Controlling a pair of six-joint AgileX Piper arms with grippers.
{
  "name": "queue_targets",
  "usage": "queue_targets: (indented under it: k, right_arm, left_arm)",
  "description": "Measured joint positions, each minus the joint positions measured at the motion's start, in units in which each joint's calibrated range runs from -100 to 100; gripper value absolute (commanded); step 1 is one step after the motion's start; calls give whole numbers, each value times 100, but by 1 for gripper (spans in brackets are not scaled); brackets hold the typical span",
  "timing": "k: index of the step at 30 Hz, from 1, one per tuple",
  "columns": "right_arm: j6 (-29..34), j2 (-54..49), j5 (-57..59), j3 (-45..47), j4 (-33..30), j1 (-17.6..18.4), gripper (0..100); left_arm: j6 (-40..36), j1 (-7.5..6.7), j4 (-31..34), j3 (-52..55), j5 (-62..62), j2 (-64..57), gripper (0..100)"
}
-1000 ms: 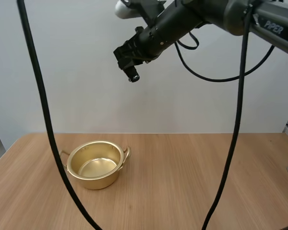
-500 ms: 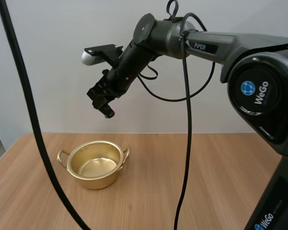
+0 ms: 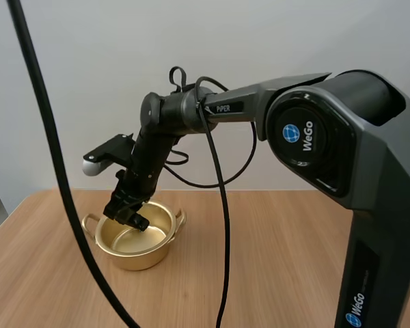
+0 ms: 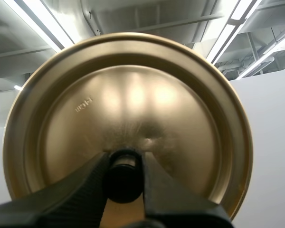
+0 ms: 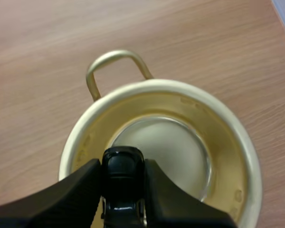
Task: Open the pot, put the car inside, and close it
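High view: the right gripper [image 3: 135,220] is seen low over the mouth of the open gold pot [image 3: 133,256], which stands on the left part of the wooden table [image 3: 280,260]. Right wrist view: a small black car [image 5: 122,178] is pinched between the ribbed fingers and held just above the pot, inside its near rim. Left wrist view: the lid [image 4: 133,104] is clamped by its black knob [image 4: 122,179] in the left gripper [image 4: 123,160], off the pot.
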Motion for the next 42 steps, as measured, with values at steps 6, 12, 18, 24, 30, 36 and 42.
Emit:
queue_targets:
  k: [6,12,18,24,30,36,42]
  right_arm:
    - [0,492,-1357,725,-546,90,0]
    - [-210,844,-1931,725,-537,90,0]
    - [-300,1038,-2289,725,-527,90,0]
    - [-369,1245,-2390,725,-525,90,0]
    - [-382,1329,-2601,725,-512,90,0]
    - [-382,1334,-2684,725,-512,90,29]
    - [-382,1345,-2684,737,-532,90,71]
  left_arm:
    - [0,0,0,0,0,0,0]
    - [0,0,0,0,0,0,0]
    - [48,0,0,0,0,0,0]
    - [60,0,0,0,0,0,0]
    - [60,0,0,0,0,0,0]
    - [60,0,0,0,0,0,0]
    - [60,0,0,0,0,0,0]
